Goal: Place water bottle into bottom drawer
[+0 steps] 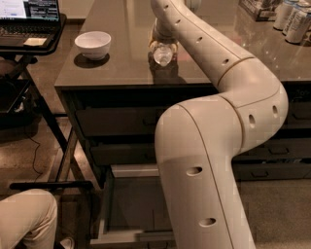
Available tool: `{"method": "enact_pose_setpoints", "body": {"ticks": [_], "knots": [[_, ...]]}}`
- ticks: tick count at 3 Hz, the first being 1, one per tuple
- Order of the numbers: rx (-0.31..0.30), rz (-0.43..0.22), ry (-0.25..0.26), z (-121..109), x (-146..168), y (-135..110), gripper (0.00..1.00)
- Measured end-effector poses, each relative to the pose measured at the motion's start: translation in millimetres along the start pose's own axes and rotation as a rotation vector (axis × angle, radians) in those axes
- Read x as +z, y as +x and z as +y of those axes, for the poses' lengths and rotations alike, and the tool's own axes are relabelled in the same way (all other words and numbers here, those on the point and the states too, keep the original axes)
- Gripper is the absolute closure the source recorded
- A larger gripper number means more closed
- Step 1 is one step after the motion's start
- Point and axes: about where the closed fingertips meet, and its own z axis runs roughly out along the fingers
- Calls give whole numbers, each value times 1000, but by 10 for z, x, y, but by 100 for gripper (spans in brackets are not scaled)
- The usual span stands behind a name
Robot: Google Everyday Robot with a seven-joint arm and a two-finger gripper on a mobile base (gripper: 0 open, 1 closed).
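We see the hand (163,39) low over the dark, glossy counter (121,65), with the water bottle (163,53) right against its near side, though we cannot tell whether the hand is clamped on it. Left of the hand in the view sits a white bowl (93,44), and beyond that a laptop (29,12) on a black stand. Far below the hand, the bottom drawer (136,206) stands pulled out over the speckled floor (277,209).
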Motion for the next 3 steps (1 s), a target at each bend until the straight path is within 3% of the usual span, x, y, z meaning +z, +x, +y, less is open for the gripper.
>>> {"method": "enact_pose_setpoints", "body": {"ticks": [1,2,3], "knots": [[-7,-46,-2,6,-18,-114,65],[-35,-41,-16,26,-3,-99,88],[-77,-10,-30,66,42,-24,100]]}}
